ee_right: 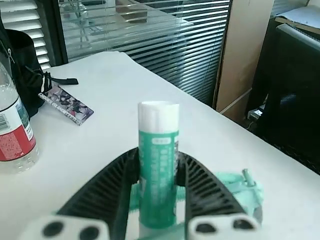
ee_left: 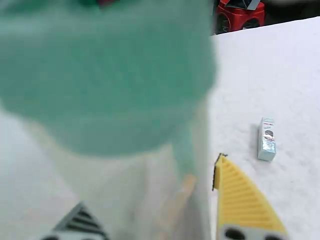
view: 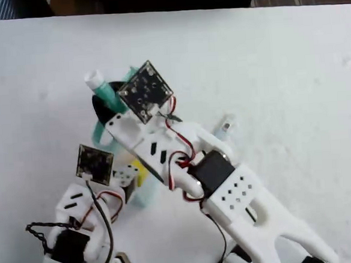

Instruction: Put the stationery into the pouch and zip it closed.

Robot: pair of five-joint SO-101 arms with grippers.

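Right gripper [ee_right: 157, 156] is clamped on one green glue stick [ee_right: 158, 130], white cap sticking up past the black jaws, and there's the one teal pouch [ee_right: 241, 189] just beyond and below those jaws. From above, the glue stick [view: 99, 85] sits at that gripper's tip, right over the pouch [view: 97, 134]. Left gripper [view: 131, 175] is pressed up against the pouch's clear end; gripping it or not, I cannot tell. One small rectangular packet [ee_left: 267, 139] lies on the white table [view: 291, 69], apart from both grippers.
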